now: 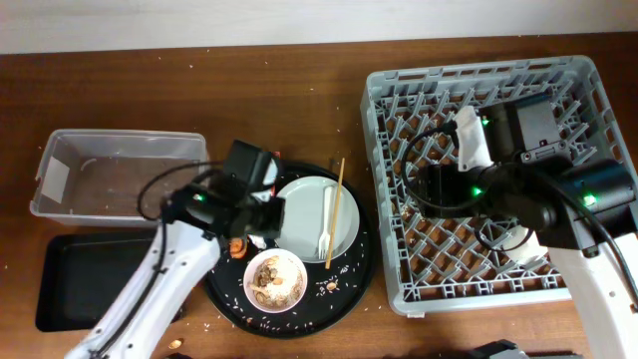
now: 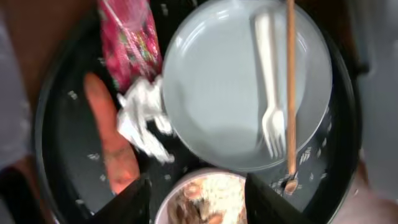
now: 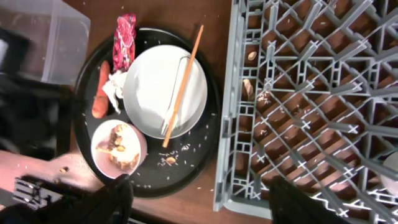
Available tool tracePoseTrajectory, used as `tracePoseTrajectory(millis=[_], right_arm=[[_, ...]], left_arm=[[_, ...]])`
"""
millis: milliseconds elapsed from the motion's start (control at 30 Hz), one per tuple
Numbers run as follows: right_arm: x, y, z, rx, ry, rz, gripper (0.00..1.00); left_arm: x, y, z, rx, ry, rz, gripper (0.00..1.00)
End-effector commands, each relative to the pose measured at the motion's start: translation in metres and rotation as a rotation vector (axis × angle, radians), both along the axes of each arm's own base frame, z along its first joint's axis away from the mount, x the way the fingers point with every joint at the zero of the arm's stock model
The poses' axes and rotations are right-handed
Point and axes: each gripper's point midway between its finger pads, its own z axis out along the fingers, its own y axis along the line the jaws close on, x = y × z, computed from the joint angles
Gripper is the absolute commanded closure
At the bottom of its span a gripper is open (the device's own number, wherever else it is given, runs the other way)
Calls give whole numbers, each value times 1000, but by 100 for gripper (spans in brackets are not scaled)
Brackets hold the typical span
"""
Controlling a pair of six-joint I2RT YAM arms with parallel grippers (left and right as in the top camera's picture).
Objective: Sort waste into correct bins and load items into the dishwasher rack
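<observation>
The left gripper (image 2: 198,183) is hovering just beside the plate (image 2: 217,99), its jaws partly open and empty, with the bowl (image 2: 205,200) of scraps showing between its fingers. The right gripper (image 3: 199,185) is gaping wider, holding nothing, and is hanging well apart from the plate, over the rack (image 3: 311,93).

The tissue (image 2: 140,118) is lying crumpled against the plate's rim, touching it. The carrot (image 2: 112,146) is lying just past the tissue, away from the plate. The wrapper (image 2: 127,37) is lying near the plate's rim. All are resting on the round tray (image 2: 62,81). The fork (image 2: 268,81) and chopstick (image 2: 290,87) are lying side by side on the plate, the chopstick overhanging its rim.

The tissue is probably almost weightless and soft, so it will collapse under a pinch; its highest bunch looks like the best hold. The carrot appears firm and smooth and may roll, so gripping across its middle seems safest. The wrapper looks light, slick and springy, so a raised crinkle suits it. The plate seems hard, glossy and breakable, offering only its rim.
</observation>
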Motion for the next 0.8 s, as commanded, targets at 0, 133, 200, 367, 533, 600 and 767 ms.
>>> tracePoseTrajectory(millis=[0,133,200,367,533,600,767], right_arm=[[-4,20,-23,-8,82,55,44],[3,76,-112,-83,248,61,45],[22,93,-152,-123,282,10,49],[67,125,-249,-148,337,-6,66],[65,124,-287,-173,411,-56,72],[68,126,-288,-167,401,-56,76],[69,127,-249,-144,330,17,96]], left_arm=[[0,22,-18,103,-8,119,52],[17,52,21,94,-58,206,52],[17,66,51,93,-93,220,47],[4,73,84,62,-168,234,1],[4,73,83,63,-166,234,1],[4,73,83,63,-166,234,1],[4,73,83,63,-166,234,1]])
